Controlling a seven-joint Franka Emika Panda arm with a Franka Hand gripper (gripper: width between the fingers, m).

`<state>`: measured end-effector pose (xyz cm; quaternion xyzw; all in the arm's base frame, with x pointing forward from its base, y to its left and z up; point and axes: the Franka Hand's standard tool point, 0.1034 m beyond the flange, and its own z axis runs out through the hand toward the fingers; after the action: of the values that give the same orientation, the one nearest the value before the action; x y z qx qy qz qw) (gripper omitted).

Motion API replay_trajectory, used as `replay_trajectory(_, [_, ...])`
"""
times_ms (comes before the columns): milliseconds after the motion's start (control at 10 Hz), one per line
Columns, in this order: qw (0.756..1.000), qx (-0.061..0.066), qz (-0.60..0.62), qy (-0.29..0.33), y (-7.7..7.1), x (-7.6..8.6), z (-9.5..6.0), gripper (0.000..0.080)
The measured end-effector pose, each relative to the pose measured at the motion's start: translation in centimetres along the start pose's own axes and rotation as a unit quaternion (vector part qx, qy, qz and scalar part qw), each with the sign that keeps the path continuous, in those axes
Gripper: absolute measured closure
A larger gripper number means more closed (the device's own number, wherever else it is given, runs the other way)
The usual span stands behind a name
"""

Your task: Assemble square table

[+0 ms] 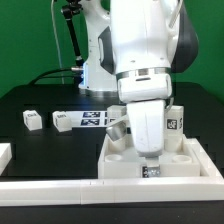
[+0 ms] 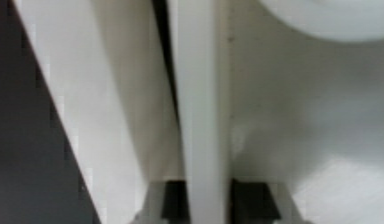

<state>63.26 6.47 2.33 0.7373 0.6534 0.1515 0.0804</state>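
**On the black tabletop, front of the scene: slab, with tool on its rim**

Item: slab [image 1: 192, 158] of the square table. It is white, with a raised rim and round corner sockets. It lies flat toward the exterior view's right, just beside the long white rail [image 1: 60, 187] at the front. Whether the two touch cannot be told.

Tool [image 1: 150, 163]: it slants down at the slab's front edge with its fingers drawn almost together. In the wrist view a thin upright rib of the slab runs between them, so the tool appears clamped on that rib.

Step in hand, as judged: shifting the slab by its rim before the loose legs go in. Done well, the grip stays low on the rib and the travel is slow and level. That way the slab slides flat and squares up to the rail without tipping.

Nearby:
- Two loose legs [image 1: 33, 119] [image 1: 62, 122] lie on the tabletop [image 1: 40, 145].
- The marker board [image 1: 93, 119] lies beside them.
- A tagged block [image 1: 174, 120] stands at the slab's far corner.

Hard to make out:
- The arm covers the slab's middle.
- The wrist view is close and blurred, with one socket cut off.
- A tag under the tool is half hidden, and what it belongs to is unclear.
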Motion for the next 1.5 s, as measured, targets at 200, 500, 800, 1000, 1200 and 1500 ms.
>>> replay_trajectory(200, [1.000, 0.003, -0.004, 0.000, 0.0, 0.2, 0.0, 0.0718])
replay_trajectory(500, [1.000, 0.003, -0.002, -0.001, 0.0, 0.1, 0.0, 0.0717])
replay_trajectory(800, [1.000, 0.015, -0.003, -0.003, -1.0, 0.1, -0.1, 0.0466])
replay_trajectory(1000, [1.000, 0.028, -0.004, -0.005, -2.2, 0.1, -0.3, 0.0266])
replay_trajectory(1200, [0.999, 0.032, -0.005, -0.005, -2.6, 0.1, -0.3, 0.0186])
replay_trajectory(1500, [0.999, 0.032, -0.005, -0.005, -2.7, 0.1, -0.4, 0.0152])
